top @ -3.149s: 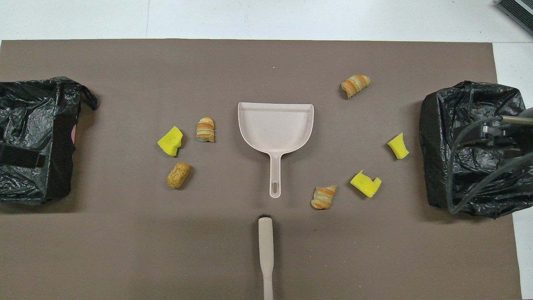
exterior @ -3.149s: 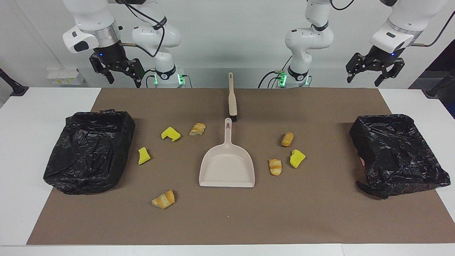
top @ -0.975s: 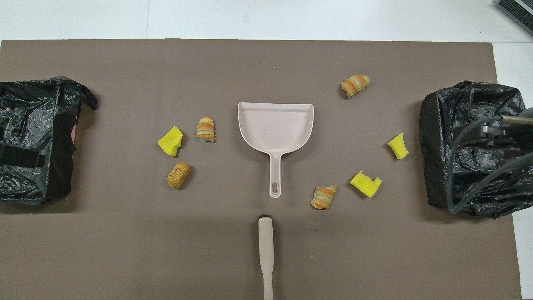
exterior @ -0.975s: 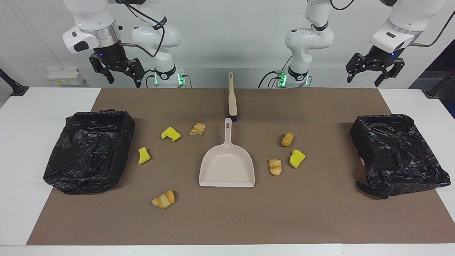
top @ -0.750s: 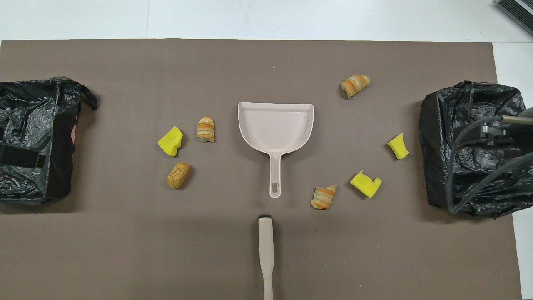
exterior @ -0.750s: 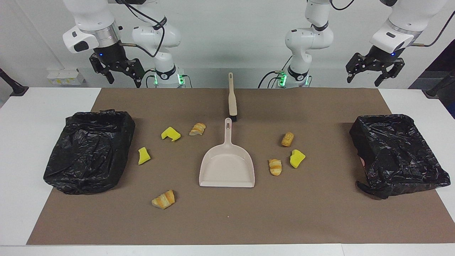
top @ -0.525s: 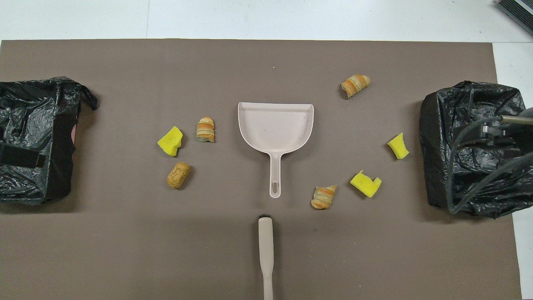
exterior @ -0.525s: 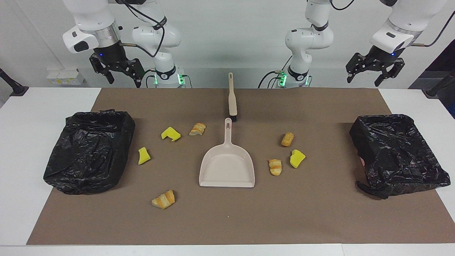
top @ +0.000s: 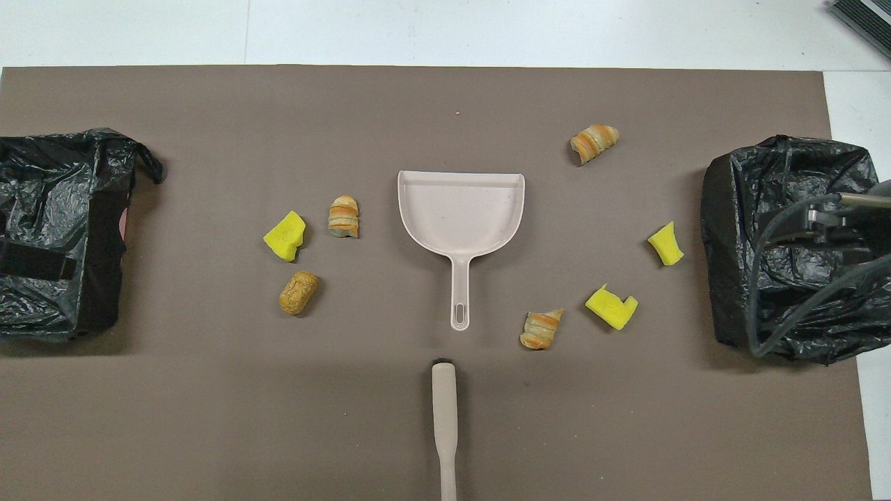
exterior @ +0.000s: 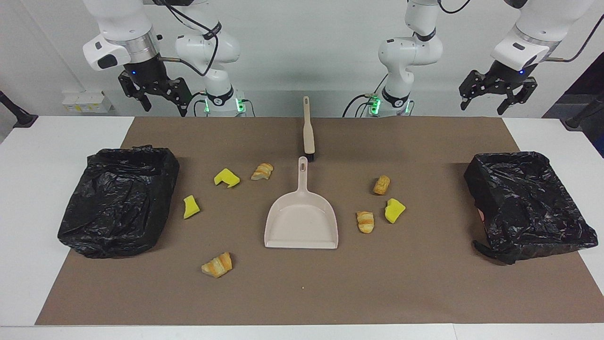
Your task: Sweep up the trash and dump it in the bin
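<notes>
The trash lies scattered on the brown mat around a beige dustpan (exterior: 302,226) (top: 459,209). Toward the right arm's end are two yellow sponge chunks (exterior: 226,177) (exterior: 190,207) and two bread pieces (exterior: 262,171) (exterior: 217,265). Toward the left arm's end are one yellow sponge chunk (exterior: 394,210) and two bread pieces (exterior: 381,184) (exterior: 365,221). A beige brush (exterior: 308,130) (top: 443,424) lies nearer to the robots, in line with the dustpan's handle. A bin lined with a black bag (exterior: 155,203) (exterior: 528,203) stands at each end. My right gripper (exterior: 165,106) and left gripper (exterior: 483,106) hang open and empty, high over the table.
The brown mat (exterior: 302,293) covers most of the white table (exterior: 28,189). In the overhead view the right arm's cable (top: 766,278) crosses over the bin (top: 738,209) at that end. The other bin (top: 56,181) sits at the left arm's end.
</notes>
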`<state>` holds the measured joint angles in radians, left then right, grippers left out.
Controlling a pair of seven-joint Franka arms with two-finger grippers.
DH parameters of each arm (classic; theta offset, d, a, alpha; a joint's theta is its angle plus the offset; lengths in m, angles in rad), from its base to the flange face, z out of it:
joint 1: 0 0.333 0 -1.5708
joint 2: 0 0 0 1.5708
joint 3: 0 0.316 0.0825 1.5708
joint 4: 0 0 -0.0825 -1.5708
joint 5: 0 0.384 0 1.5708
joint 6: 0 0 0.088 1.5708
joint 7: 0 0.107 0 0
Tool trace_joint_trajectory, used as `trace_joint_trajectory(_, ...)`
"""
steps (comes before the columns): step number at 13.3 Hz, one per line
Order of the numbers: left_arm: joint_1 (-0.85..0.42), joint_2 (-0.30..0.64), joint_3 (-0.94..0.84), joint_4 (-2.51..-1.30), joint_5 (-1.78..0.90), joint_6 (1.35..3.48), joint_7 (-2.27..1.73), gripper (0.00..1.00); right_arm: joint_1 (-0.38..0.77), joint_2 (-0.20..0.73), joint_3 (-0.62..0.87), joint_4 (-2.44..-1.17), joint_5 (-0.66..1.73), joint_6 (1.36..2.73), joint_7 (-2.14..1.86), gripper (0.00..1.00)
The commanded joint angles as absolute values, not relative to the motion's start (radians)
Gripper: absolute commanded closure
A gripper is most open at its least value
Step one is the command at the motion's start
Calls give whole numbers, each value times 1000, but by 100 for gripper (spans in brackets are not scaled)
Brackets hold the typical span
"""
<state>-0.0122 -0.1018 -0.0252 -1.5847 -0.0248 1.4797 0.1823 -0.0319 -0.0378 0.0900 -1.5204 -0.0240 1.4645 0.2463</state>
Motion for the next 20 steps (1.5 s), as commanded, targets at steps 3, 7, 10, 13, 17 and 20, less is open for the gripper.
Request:
trace_joint_trajectory(3,-6,-120,-26,-1601,-26,1473,187,0,-43,-46,95,-1529,-9,1467,244,0)
trace_joint_trajectory(7,-6,-120,-26,-1601,-26,1473,189,0,-29,-38,100,-1522,-25,1470,244,0)
trace_joint_trajectory(10,-23,-120,-38,-1601,-26,1473,187,0,-20,-31,109,-1519,-31,1471,245,0)
trace_joint_trajectory(13,-25,-132,-48,-1620,-34,1459,186,0,40,17,109,-1502,-32,1515,294,0)
trace_joint_trajectory(17,-150,-242,-51,-1799,-35,1521,108,0,104,101,109,-1496,-34,1586,339,0)
trace_joint_trajectory(20,-277,-394,-57,-2015,-35,1637,-166,0,178,170,109,-1497,-69,1670,428,0)
